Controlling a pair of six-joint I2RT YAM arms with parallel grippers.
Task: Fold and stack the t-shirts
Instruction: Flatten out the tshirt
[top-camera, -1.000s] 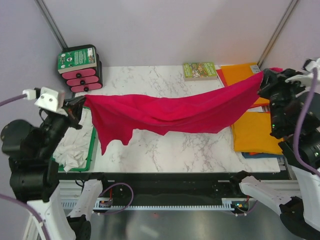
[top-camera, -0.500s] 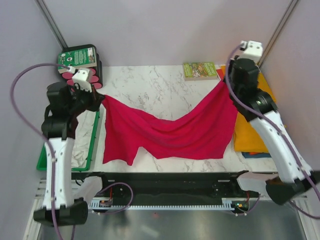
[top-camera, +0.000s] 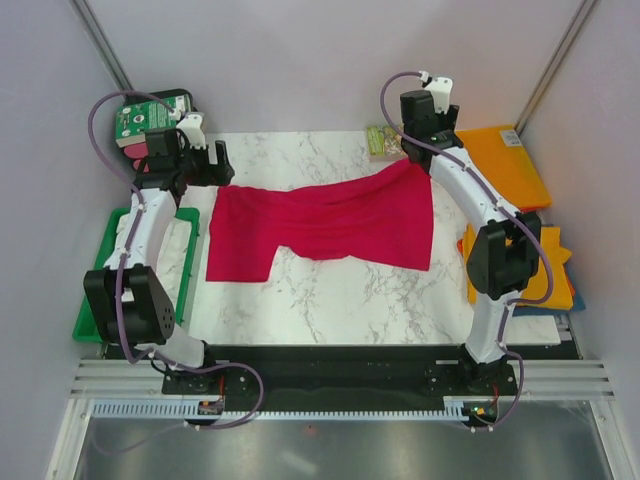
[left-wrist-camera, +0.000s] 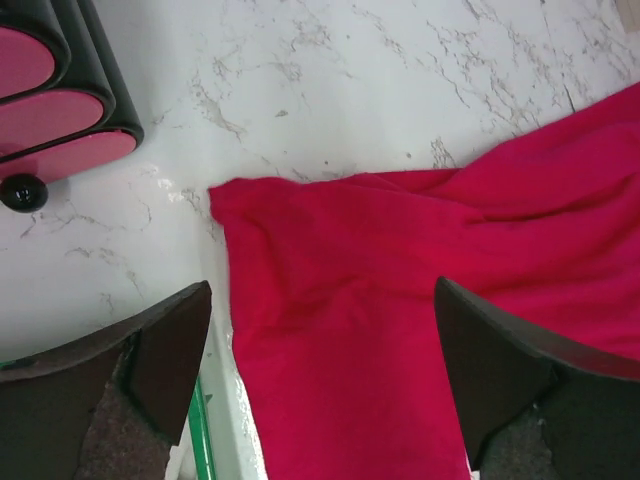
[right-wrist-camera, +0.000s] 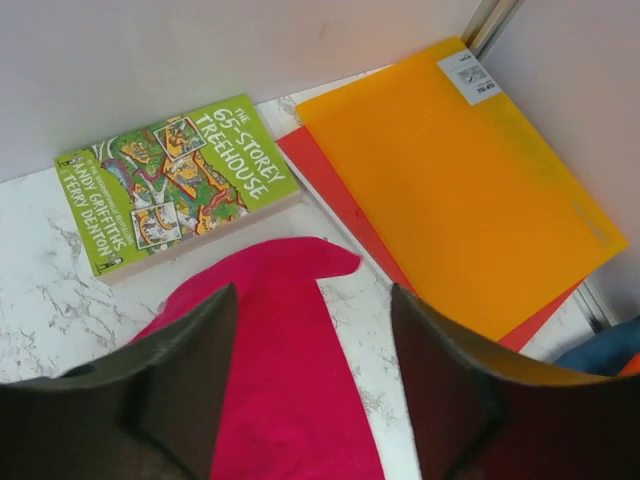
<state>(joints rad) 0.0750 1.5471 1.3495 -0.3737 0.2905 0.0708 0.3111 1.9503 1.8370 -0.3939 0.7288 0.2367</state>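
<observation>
The left pincer hangs spread wide and empty over the far left corner of the red t-shirt. The right pincer is also spread and holds nothing, above the far right corner and just short of the glossy green book. Placed like this, the shirt is not yet spread flat for folding. It lies across the middle of the hard, marble-patterned tabletop. Its cloth is soft and matte, rumpled along the far edge, with one flap reaching toward the near side.

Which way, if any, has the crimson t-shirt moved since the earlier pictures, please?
Yes. The crimson t-shirt has dropped from the air onto the marble table, and its right corner has shifted left, from the orange folder toward the green book.
</observation>
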